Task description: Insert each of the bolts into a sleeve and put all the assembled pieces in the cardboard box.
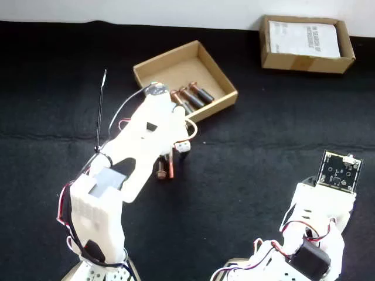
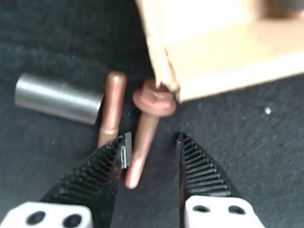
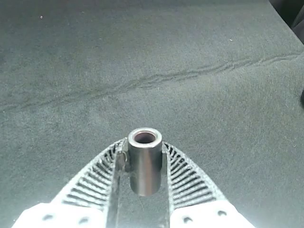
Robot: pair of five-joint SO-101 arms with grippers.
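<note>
Held sleeve [image 3: 145,166]: my right gripper [image 3: 144,149] pinches it upright over the black cloth [image 3: 142,57], bore facing the camera.
Left gripper [image 2: 153,138]: spread, one finger on each side of a bolt's shaft.
First bolt [image 2: 142,142]: flat on the cloth, head just beside the box corner.
Second bolt [image 2: 111,107]: alongside the first, outside my fingers.
Loose sleeve [image 2: 57,98]: on its side by the second bolt.
Cardboard box [image 1: 170,58]: beyond my left arm, three assembled pieces [image 1: 193,95] inside.
Far box [image 1: 304,61]: back right, a printed sheet in it.
</note>
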